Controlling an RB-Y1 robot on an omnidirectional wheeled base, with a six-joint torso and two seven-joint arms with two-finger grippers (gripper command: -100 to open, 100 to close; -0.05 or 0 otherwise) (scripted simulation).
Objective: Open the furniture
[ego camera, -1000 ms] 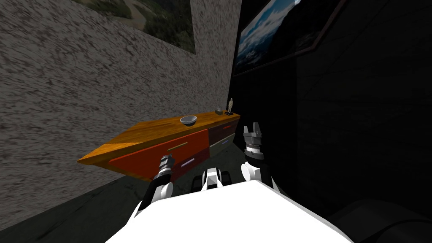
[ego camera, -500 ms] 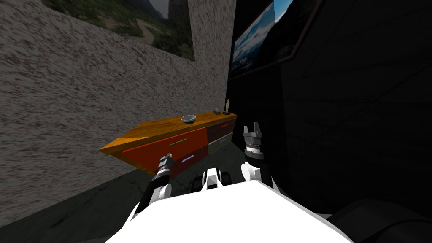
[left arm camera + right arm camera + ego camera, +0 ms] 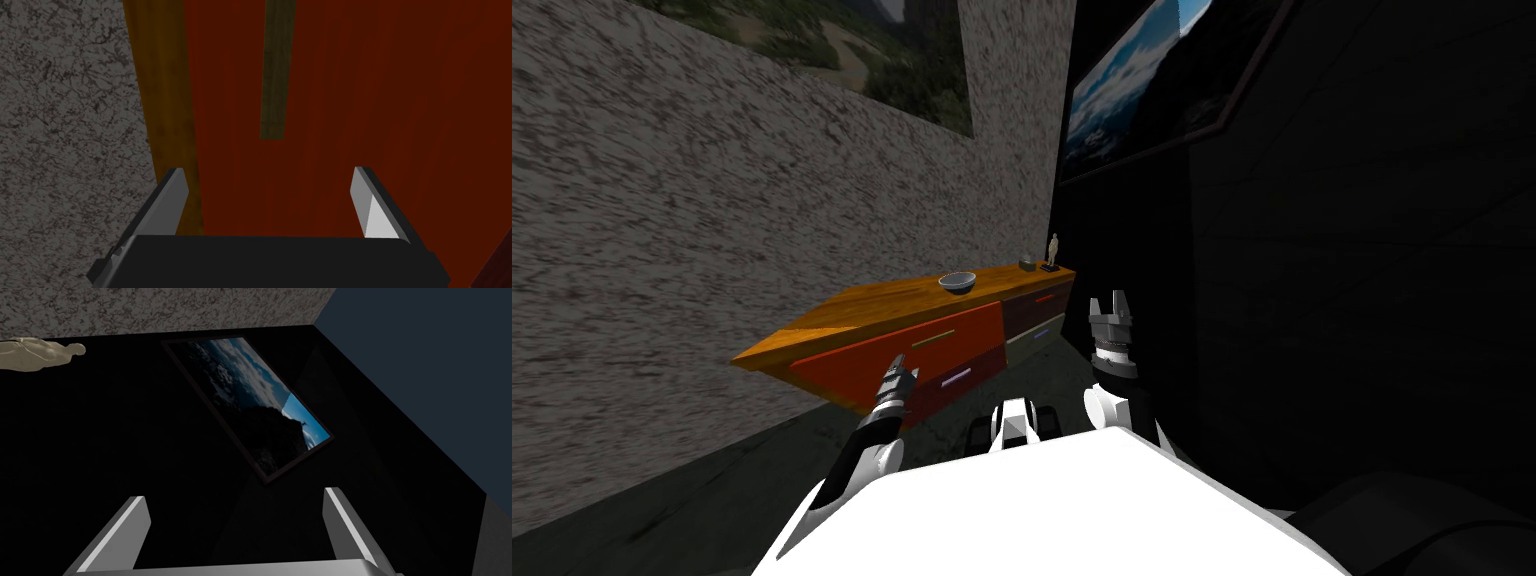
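A long sideboard with a wooden top (image 3: 862, 305) stands against the speckled wall. Its left half has red drawer fronts (image 3: 862, 362); the upper one carries a thin olive bar handle (image 3: 933, 339). My left gripper (image 3: 902, 372) hovers just before that upper red front, short of the handle's near end. In the left wrist view the gripper (image 3: 267, 200) is open and holds nothing, with the handle (image 3: 274, 75) ahead of the fingers, the red front (image 3: 375, 100) behind and the wooden edge (image 3: 160, 100) beside it. My right gripper (image 3: 1110, 305) is raised at the right, open (image 3: 235, 523).
A grey bowl (image 3: 957, 282), a small box (image 3: 1027, 264) and a pale statuette (image 3: 1053, 248) sit on the sideboard's top. Its right half has dark red and grey fronts (image 3: 1037, 320). A very dark wall with a framed picture (image 3: 1152, 90) closes the right side.
My left gripper's fingers have gone from shut to open, and the forearm has swung a little leftward. My head view has shifted slightly; the right arm is unmoved.
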